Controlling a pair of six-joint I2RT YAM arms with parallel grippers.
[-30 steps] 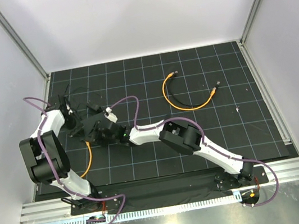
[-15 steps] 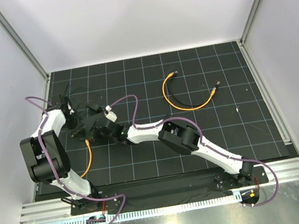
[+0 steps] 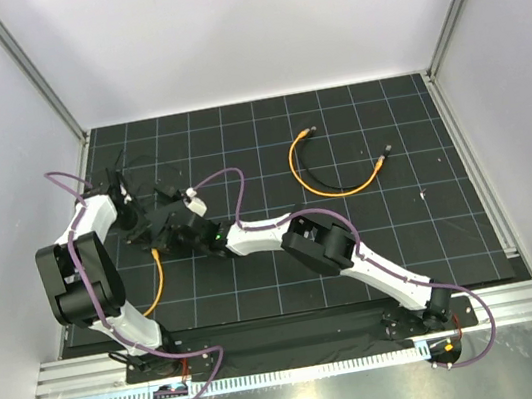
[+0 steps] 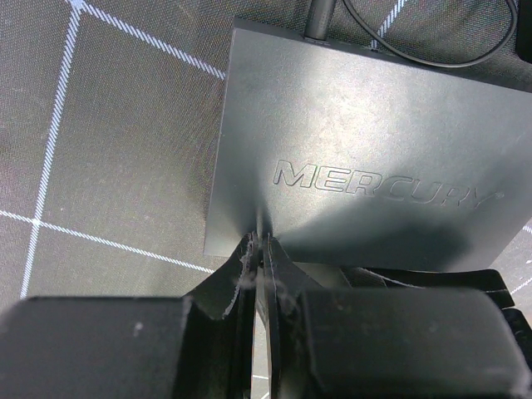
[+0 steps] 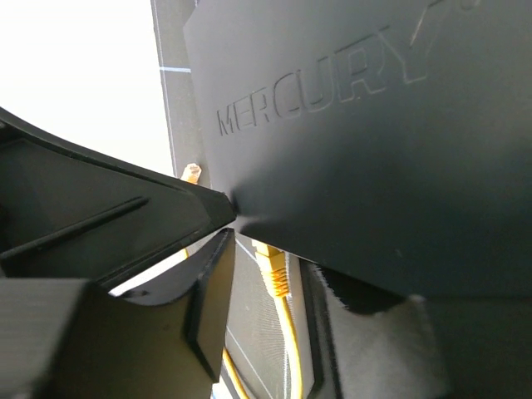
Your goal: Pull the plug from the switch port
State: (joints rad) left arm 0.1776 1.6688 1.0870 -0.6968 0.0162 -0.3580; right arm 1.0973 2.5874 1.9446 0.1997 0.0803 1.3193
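Switch (image 4: 357, 166), a flat matte-black rectangular box embossed MERCURY, fills the left wrist view's upper right. The left gripper (image 4: 260, 243), fingers pressed together, touches its lower edge. The right gripper (image 5: 270, 324) is spread either side of the yellow cable plug (image 5: 270, 268) at the switch's edge.

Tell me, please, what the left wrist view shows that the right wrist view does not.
Only left wrist: a thin black wire and a dark plug at the far edge of the switch. Only right wrist: a yellow cable whose plug lies by the switch's edge. Both: the switch's top, lettered MERCURY, with fingertips at its edge.
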